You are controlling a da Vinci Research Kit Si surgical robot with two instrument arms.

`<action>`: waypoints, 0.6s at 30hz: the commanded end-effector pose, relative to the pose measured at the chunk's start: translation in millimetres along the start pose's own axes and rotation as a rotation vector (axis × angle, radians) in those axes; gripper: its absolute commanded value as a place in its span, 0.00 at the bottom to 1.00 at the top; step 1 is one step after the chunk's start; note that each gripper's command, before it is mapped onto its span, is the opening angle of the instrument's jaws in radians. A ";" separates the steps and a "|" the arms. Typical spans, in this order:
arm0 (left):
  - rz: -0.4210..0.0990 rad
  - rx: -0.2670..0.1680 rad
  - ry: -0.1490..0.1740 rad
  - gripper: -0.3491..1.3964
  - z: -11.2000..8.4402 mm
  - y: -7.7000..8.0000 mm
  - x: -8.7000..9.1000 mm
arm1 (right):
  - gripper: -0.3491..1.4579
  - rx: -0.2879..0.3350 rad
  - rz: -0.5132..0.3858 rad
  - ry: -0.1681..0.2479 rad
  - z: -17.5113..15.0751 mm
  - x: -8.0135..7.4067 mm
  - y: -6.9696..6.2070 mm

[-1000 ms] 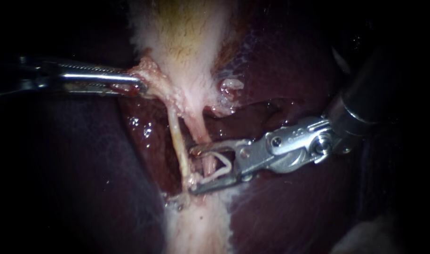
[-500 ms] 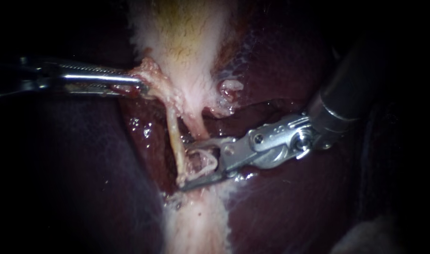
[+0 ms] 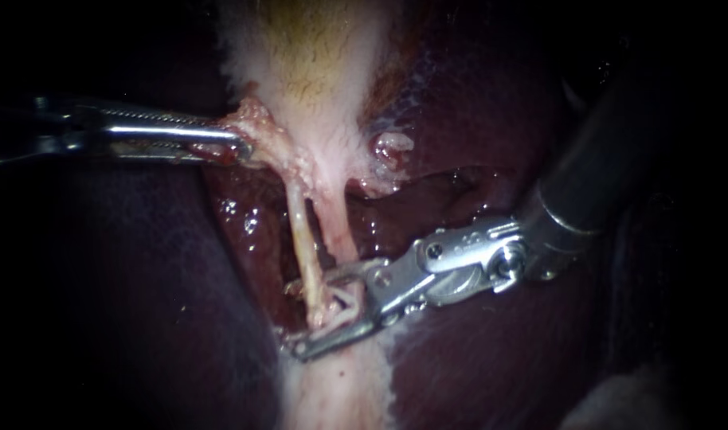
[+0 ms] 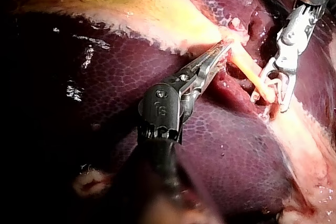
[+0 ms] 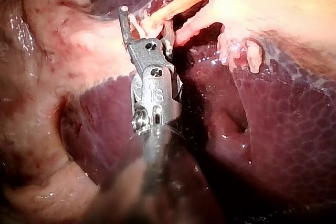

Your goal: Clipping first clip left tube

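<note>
Our right instrument's hand (image 3: 294,318), spread and loaded with a clip (image 3: 346,302), is now straddling the left tube (image 3: 300,231), having slid across; our left instrument (image 3: 238,147) is pinching the gallbladder (image 3: 300,64). We are likely ready to squeeze.

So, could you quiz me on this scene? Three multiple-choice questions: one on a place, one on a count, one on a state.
1. Where are the right instrument's jaws? A) either side of the left tube B) far from both tubes C) outside the view
2. How many tubes run down from the gallbladder? A) one B) two C) four
3. The left instrument's jaws are: A) wide open B) shut on tissue C) out of sight
Answers: 1A, the tube passes between the open jaws; 2B, the left tube and the pinker right tube lie side by side; 3B, they pinch tissue below the gallbladder.
</note>
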 end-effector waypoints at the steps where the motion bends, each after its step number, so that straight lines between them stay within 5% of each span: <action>1: 0.000 -0.001 0.000 0.00 0.0 0.0 0.0 | 0.46 0.015 -0.007 0.007 0.1 0.3 -0.4; 9: 0.000 -0.002 0.000 0.00 0.0 -0.2 -0.1 | 0.44 0.092 -0.013 0.049 1.7 1.9 -2.5; 18: 0.000 -0.002 0.000 0.00 0.1 -0.4 -0.1 | 0.41 0.105 -0.021 0.060 2.6 2.1 -2.5</action>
